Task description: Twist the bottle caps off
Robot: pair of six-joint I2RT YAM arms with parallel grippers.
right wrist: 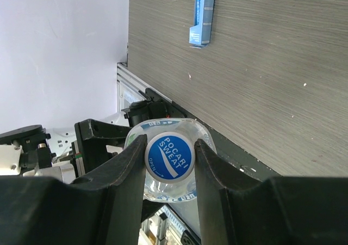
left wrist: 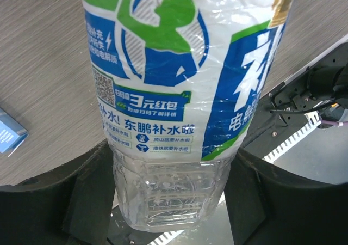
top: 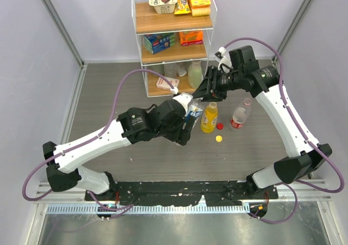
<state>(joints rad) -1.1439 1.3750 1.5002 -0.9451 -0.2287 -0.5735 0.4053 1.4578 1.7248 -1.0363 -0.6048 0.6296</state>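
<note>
My left gripper (top: 186, 124) is closing on the lower body of the short clear water bottle with the blue label (top: 193, 111), tilted above the table; its fingers (left wrist: 89, 201) are at both sides of the bottle (left wrist: 179, 92). My right gripper (top: 203, 95) is shut on that bottle's blue cap (right wrist: 169, 157), one finger on each side. The yellow-orange juice bottle (top: 209, 118) stands just right of it, uncapped. The clear bottle with the red label (top: 240, 115) stands further right. A red cap (top: 219, 126) and a yellow cap (top: 218, 138) lie loose on the table.
A white wire shelf rack (top: 174, 38) with snack boxes stands at the back, with a pale green bottle (top: 195, 73) on its lowest level. A small blue packet (right wrist: 202, 13) lies on the table. Grey walls close in left and right.
</note>
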